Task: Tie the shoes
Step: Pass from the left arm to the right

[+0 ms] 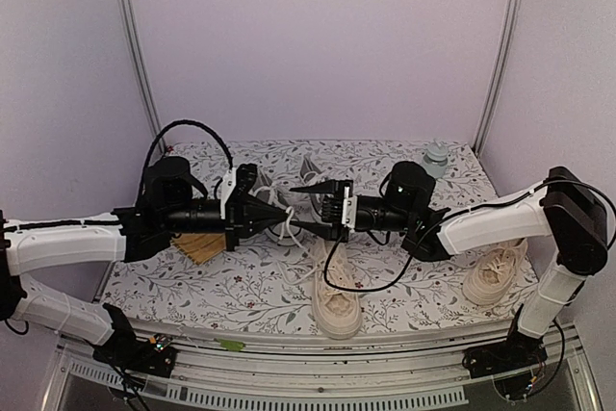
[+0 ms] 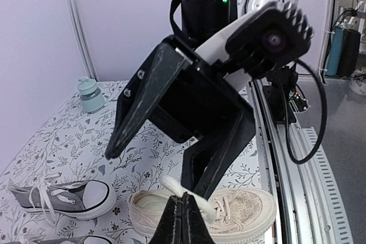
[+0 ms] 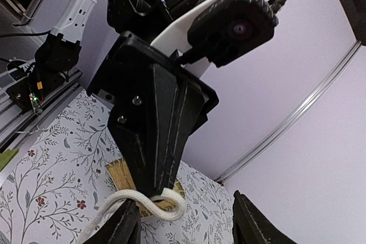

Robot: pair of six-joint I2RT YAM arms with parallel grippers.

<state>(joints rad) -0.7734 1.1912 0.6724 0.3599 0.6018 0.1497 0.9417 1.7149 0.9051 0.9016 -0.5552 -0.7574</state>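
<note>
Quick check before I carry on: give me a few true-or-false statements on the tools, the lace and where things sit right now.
1. The left tool is shut on a white lace. True.
2. The right tool is clamped on that lace as well. False: its fingers stand wide apart and nothing is between them.
3. The two cream shoes lie pressed together. False: one cream shoe lies near the middle of the table's near edge, while the other cream shoe lies well apart, by the right arm.
4. A small bottle stands near the far right corner of the table. True.
</note>
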